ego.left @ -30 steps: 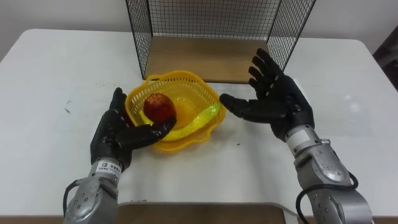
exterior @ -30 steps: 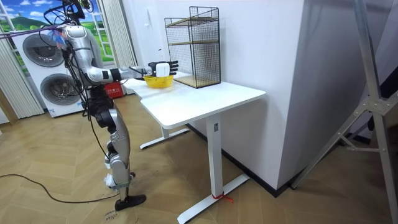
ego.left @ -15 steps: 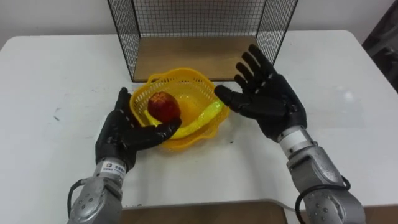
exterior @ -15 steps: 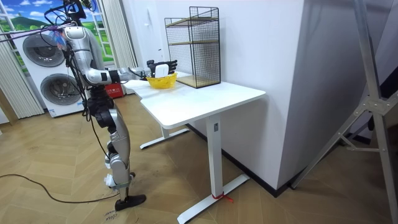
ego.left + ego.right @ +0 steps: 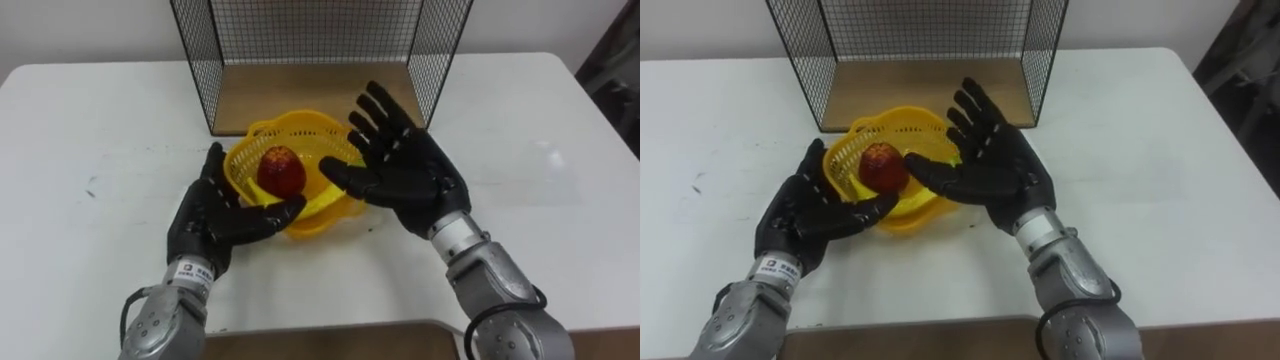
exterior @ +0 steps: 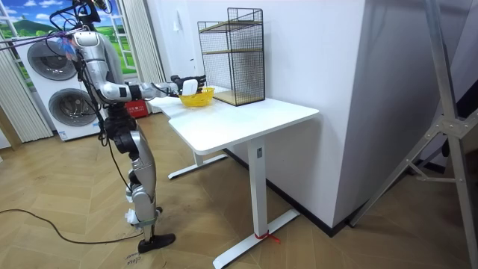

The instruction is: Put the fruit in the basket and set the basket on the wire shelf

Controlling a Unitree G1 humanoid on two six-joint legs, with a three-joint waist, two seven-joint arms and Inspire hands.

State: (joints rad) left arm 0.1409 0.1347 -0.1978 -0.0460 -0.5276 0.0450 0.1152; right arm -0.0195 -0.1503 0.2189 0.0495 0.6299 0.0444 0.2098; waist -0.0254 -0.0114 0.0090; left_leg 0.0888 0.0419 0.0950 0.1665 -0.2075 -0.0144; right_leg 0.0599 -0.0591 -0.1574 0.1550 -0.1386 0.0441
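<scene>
A yellow plastic basket [image 5: 296,196] with a red apple [image 5: 281,170] inside sits between my two hands, just in front of the wire shelf [image 5: 310,40]. My left hand [image 5: 218,218] cups the basket's left side, fingers straight and thumb across the near rim. My right hand [image 5: 402,172] hovers over the basket's right side with its fingers spread. It hides the right end of the banana that was seen earlier. In the room view I stand at the table's left end with both arms stretched forward, the basket [image 6: 196,95] close to the shelf [image 6: 232,56].
The shelf's wooden bottom board [image 5: 310,92] lies open toward me behind the basket. The white table [image 5: 530,180] spreads to both sides. Washing machines [image 6: 45,90] stand behind me in the room view.
Both hands have moved inward around the basket. The right hand has closed in from the side over the basket, covering the banana's right end.
</scene>
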